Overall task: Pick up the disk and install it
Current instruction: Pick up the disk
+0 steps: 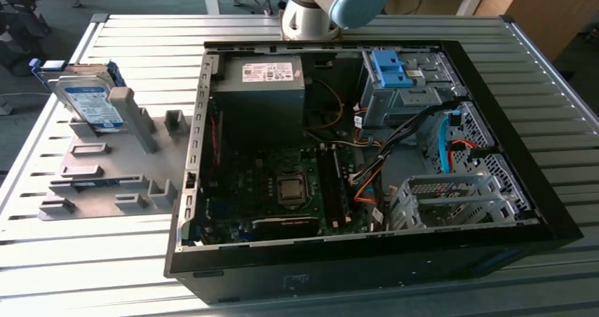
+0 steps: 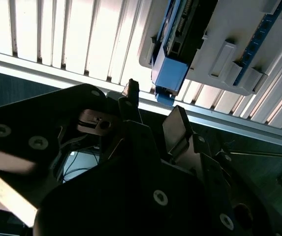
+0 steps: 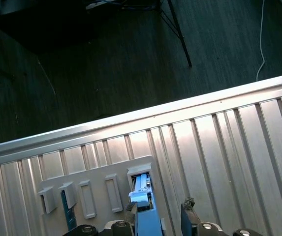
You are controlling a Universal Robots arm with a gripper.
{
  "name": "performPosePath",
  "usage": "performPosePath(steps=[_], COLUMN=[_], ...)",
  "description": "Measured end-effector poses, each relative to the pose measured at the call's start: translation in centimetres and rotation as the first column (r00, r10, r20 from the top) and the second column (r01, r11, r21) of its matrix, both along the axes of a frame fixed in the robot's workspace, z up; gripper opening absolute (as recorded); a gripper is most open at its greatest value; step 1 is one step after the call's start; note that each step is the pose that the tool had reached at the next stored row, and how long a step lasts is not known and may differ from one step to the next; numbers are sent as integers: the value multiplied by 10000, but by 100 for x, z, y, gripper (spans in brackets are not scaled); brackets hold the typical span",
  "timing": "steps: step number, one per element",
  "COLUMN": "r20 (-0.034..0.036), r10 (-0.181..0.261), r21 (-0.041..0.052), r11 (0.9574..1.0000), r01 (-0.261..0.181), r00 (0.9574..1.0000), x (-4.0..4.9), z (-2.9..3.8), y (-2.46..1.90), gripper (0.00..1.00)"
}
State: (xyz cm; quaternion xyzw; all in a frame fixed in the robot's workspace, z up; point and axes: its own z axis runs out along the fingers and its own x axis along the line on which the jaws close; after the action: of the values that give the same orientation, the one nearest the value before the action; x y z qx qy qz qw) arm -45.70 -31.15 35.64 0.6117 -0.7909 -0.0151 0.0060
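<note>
As it hangs over the table edge, end effector [image 2: 153, 102]: fingers [image 2: 176, 120] partly open, nothing held between them.
Disk [image 1: 87, 101]: standing on its edge in a slot of the grey holder [image 1: 103, 173], at the exterior view's left of the table; in the second wrist view its blue bracket [image 2: 170, 74] is just beyond the fingertips.
Table [image 1: 524, 71]: ribbed metal slats, carrying also the open computer case [image 1: 374, 156].
Room: dark floor [image 3: 106, 59] with cables, beyond the table edge.
</note>
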Motion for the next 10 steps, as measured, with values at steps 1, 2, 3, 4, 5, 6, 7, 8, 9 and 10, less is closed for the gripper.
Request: performPosePath(steps=[1, 2, 3, 4, 5, 6, 7, 8, 9, 10], r20=[0, 0, 1, 0, 0, 0, 1, 10, 24, 35], r10=[1, 0, 0, 0, 0, 3, 33, 98, 206, 333], r21=[0, 0, 0, 0, 0, 0, 0, 0, 0, 0], r11=[10000, 10000, 10000, 10000, 10000, 10000, 10000, 10000, 9998, 9994], r01=[-1, 0, 0, 0, 0, -3, -33, -98, -206, -333], r00=[10000, 10000, 10000, 10000, 10000, 10000, 10000, 10000, 9998, 9994], x=[0, 0, 1, 1, 1, 1, 1, 2, 2, 2], z=[0, 0, 0, 0, 0, 0, 0, 0, -1, -2], y=[0, 0, 0, 0, 0, 0, -1, -3, -4, -5], gripper=[47, 47, 47, 47, 47, 47, 47, 47, 47, 47])
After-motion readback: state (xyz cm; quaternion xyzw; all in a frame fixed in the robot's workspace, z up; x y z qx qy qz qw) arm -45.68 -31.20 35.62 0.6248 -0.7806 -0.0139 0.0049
